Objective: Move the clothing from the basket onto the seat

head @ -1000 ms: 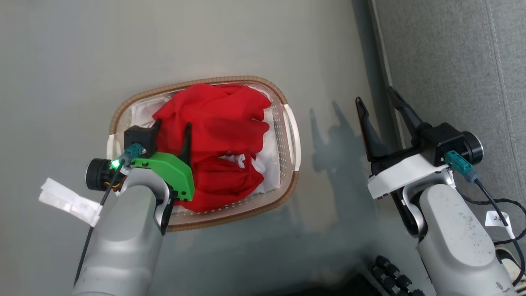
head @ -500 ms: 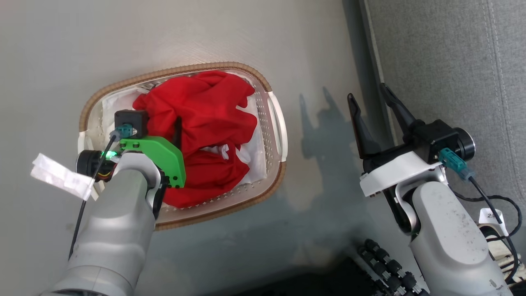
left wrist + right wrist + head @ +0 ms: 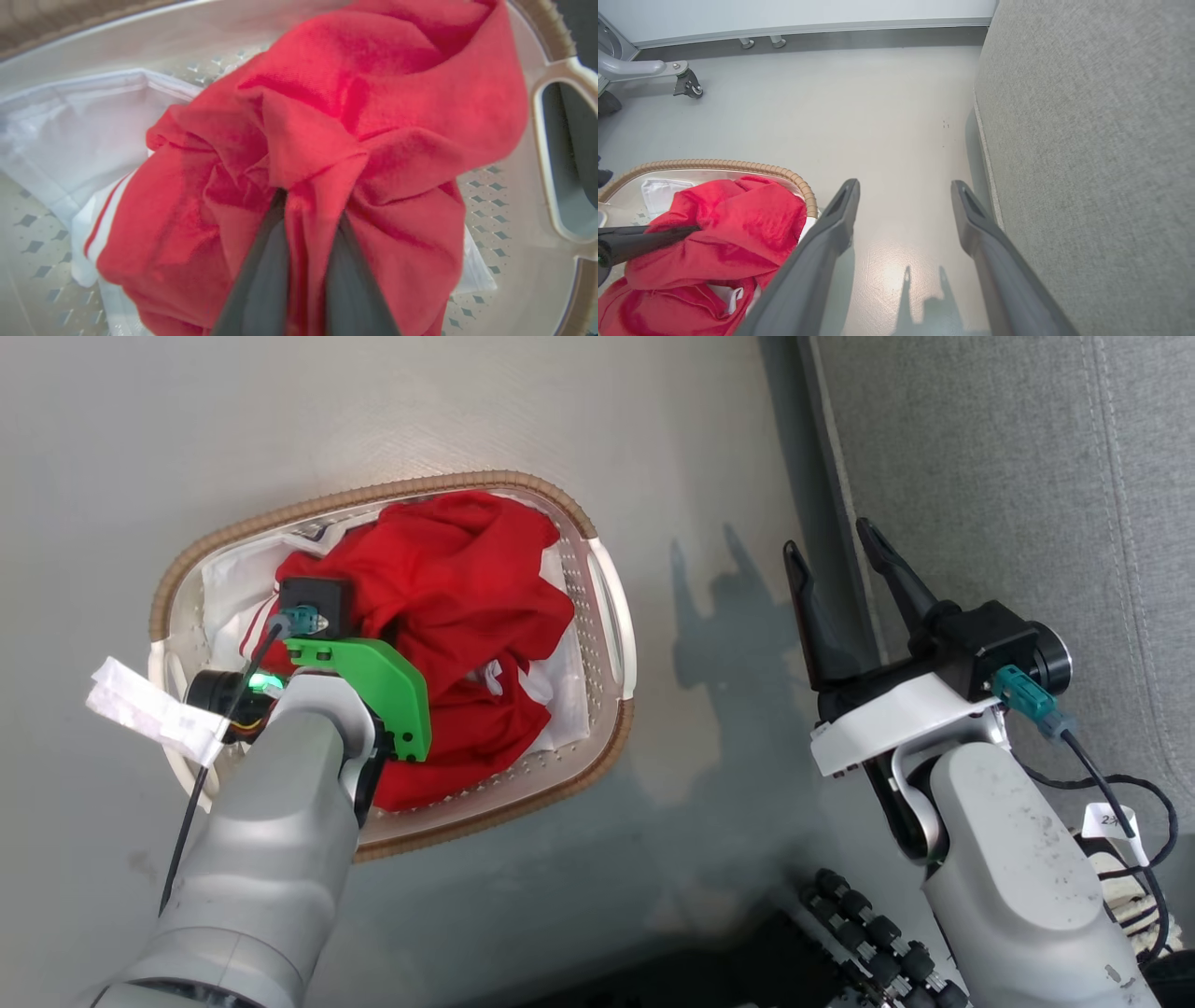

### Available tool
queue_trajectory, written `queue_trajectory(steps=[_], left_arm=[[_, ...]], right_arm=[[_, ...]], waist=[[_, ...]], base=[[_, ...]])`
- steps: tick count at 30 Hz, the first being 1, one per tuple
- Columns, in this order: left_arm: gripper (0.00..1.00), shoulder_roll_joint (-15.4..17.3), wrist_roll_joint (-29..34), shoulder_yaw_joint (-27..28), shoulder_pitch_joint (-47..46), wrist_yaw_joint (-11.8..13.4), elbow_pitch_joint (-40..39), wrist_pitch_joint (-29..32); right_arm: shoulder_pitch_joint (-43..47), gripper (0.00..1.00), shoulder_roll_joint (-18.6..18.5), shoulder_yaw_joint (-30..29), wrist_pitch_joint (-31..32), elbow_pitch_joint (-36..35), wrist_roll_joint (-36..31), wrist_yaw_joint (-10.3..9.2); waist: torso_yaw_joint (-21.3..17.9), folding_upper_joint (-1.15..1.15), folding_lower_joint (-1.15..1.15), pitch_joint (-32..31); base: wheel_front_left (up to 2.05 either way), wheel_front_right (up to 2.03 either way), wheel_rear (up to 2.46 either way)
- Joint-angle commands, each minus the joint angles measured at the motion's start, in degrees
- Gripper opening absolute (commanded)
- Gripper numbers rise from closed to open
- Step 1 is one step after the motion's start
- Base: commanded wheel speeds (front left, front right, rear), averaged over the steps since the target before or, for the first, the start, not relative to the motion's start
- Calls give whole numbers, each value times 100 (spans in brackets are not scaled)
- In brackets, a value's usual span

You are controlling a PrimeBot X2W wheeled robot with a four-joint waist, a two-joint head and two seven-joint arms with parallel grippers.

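Observation:
The clothing (image 3: 448, 588) is a crumpled bright red heap lying in the basket (image 3: 373, 495), an oval cream one with a brown woven rim, on the floor. My left gripper (image 3: 310, 200) is down in the heap, shut on a pinched fold of red fabric (image 3: 327, 116). Its fingertips are buried in the cloth in the head view. White trim and a white liner (image 3: 93, 126) show beside the red. My right gripper (image 3: 829, 541) hangs open and empty over the floor, between the basket and the grey seat (image 3: 1008, 476).
The seat's upholstered side (image 3: 1087, 140) runs close along the right of my right gripper (image 3: 904, 186). A wheeled metal leg (image 3: 686, 81) stands at the far wall. Black rollers of my base (image 3: 868, 933) and loose cables (image 3: 1120, 803) lie at the lower right.
The left gripper, open over the heap before, has sunk into the red fabric and closed on a fold. The head camera has shifted slightly. The right gripper stays open.

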Motion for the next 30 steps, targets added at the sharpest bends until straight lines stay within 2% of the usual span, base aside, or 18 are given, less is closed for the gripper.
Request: queue_trajectory(steps=[1, 11, 18, 30], left_arm=[[0, 36, -28, -42, -70, -14, -36, -132], [0, 112, -296, -321, 483, -13, -519, -652], [0, 241, -294, -72, 1197, -14, -1656, -648], [0, 176, -64, 251, 2425, -14, -3086, -642]], right_arm=[[28, 100, -4, -21, -27, 30, 23, -2], [237, 100, 0, -62, -27, 156, 29, -2], [442, 100, -18, -53, -27, 266, 54, -2], [1120, 100, -144, -19, -27, 475, 17, -2]], waist=[[11, 0, 0, -88], [236, 0, 0, -805], [418, 0, 0, -1496], [819, 0, 0, -2848]], base=[[0, 0, 0], [0, 0, 0], [0, 0, 0], [0, 0, 0]])
